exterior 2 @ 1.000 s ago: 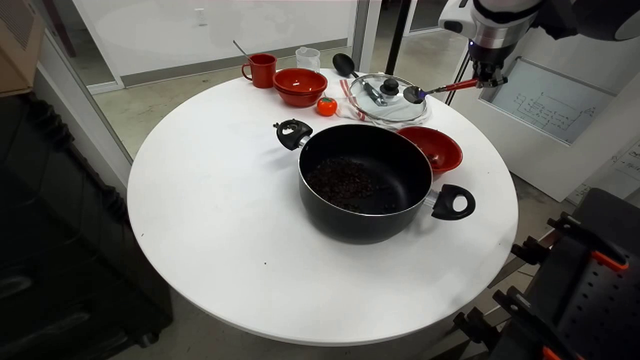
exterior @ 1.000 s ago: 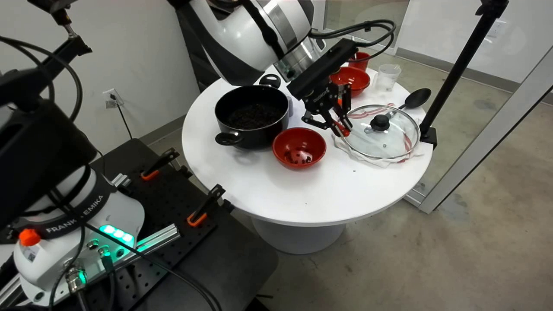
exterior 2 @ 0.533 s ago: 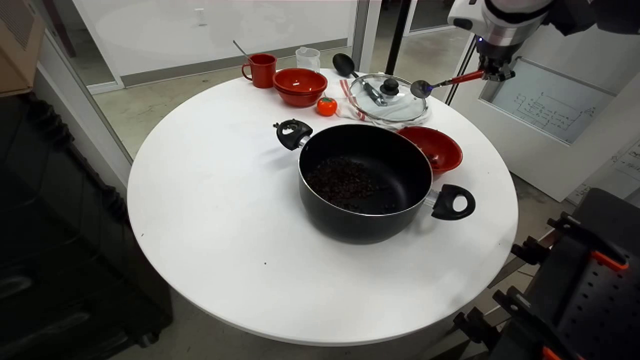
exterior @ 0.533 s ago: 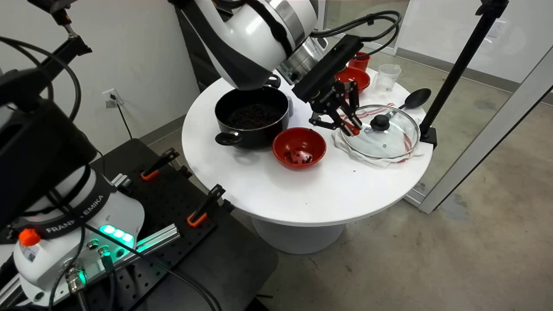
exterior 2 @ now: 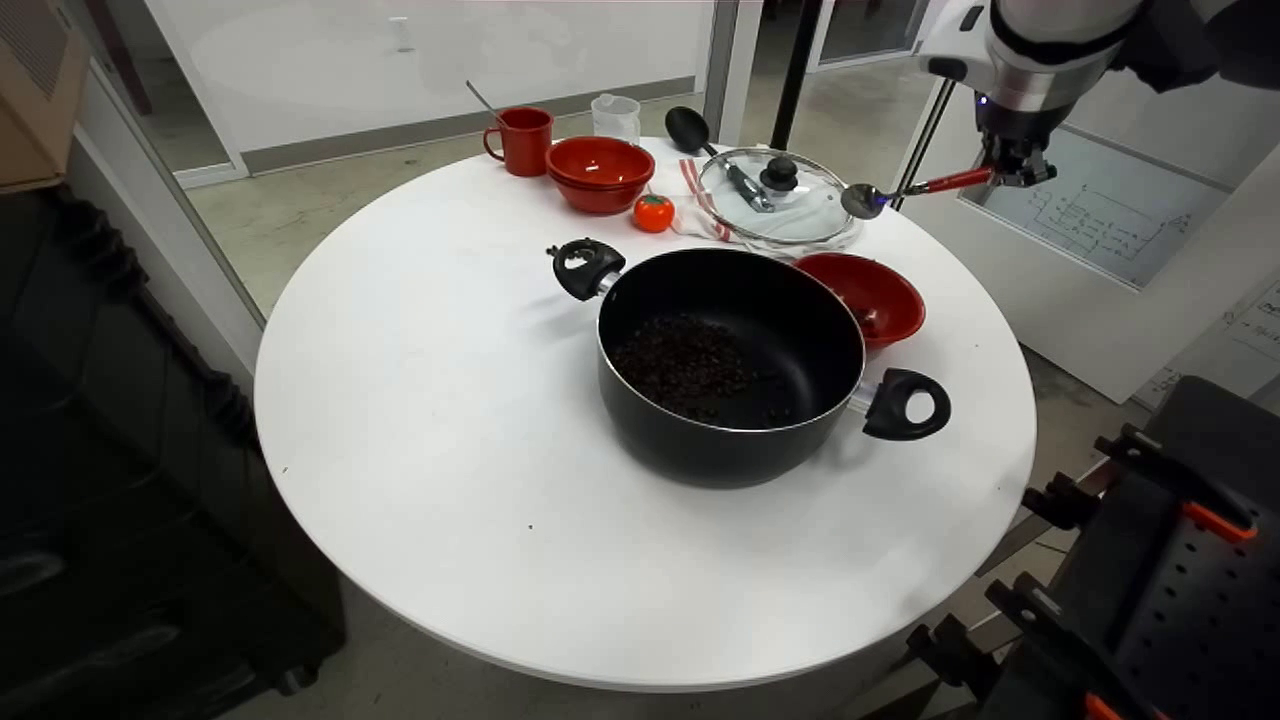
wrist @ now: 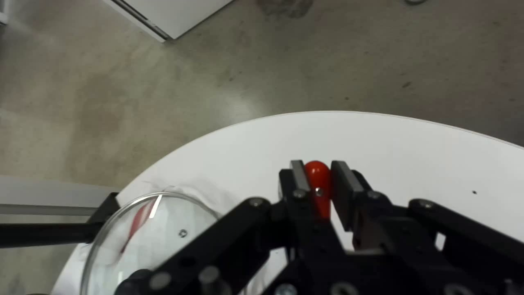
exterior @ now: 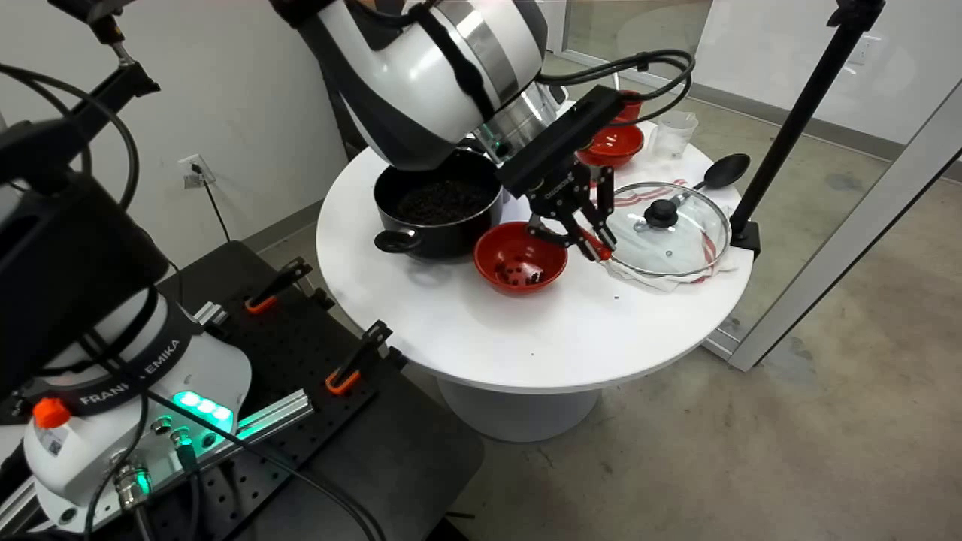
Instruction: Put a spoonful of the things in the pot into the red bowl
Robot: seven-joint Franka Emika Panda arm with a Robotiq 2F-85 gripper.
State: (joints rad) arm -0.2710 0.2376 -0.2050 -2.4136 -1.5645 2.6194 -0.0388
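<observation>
The pincer has shifted lower in an exterior view, slightly covering the red bowl, the pot beyond. In an exterior view the spoon juts from it; below, the pot hides part of the red bowl. The wrist view shows the pincer clamped on the red handle, the spoon's head hidden, the glass lid beside it cut off.

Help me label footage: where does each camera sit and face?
Exterior view: high beside the robot's base, facing the table; base, arm, gripper show.
Exterior view: high, facing down over the pot toward the lid; arm, gripper show.
Wrist view: on the arm, facing table edge and floor; fingers show.
Both exterior views share pot, lid, red bowl.
</observation>
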